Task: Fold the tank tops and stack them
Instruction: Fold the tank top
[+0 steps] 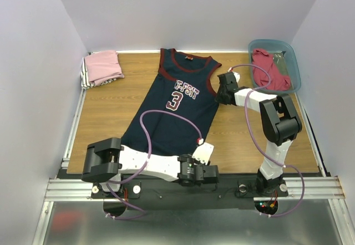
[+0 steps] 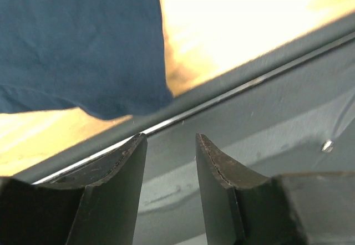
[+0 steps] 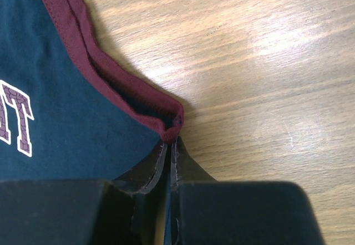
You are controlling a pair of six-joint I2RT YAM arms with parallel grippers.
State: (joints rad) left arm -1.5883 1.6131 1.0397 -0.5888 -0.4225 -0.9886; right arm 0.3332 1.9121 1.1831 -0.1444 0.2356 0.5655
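Observation:
The navy jersey [image 1: 172,112] with maroon trim and a white-outlined maroon number lies flat in the middle of the wooden table [image 1: 105,117]. My right gripper [image 1: 219,90] sits at its right armhole. In the right wrist view this gripper [image 3: 171,142] is shut on the maroon trim [image 3: 138,98], which bunches up at the fingertips. My left gripper [image 1: 209,172] is low at the near table edge, just past the jersey's bottom right corner. In the left wrist view this gripper [image 2: 171,139] is open and holds nothing; the navy hem [image 2: 83,45] lies beyond it. A folded pink top [image 1: 102,66] lies at the back left.
A teal plastic bin [image 1: 294,62] at the back right holds a crumpled red top [image 1: 269,70]. A metal rail [image 2: 238,90] runs along the near table edge under the left fingers. White walls close in the table on three sides.

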